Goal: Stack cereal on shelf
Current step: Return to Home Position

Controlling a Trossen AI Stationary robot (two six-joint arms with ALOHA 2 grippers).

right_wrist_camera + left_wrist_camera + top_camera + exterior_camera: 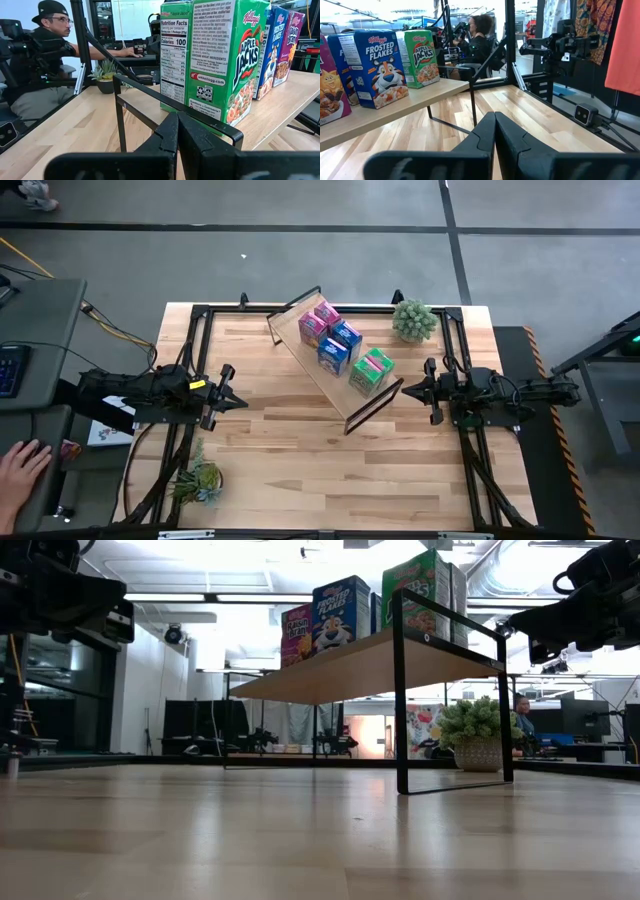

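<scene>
Your left pincer (235, 388) sits at the left edge of the desk (300, 470), your right pincer (408, 389) at the right edge. Both have fingers together, holding nothing. The cereal (345, 345) stands on the shelf (355, 402), mid-desk, in pink, blue and green pairs.

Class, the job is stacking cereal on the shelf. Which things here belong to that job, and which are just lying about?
Job: pink cereal boxes, blue Frosted Flakes boxes, green Apple Jacks boxes, all on the shelf; left gripper and right gripper, both shut.
Lying about: round potted plant, far right; spiky potted plant, near left.
</scene>
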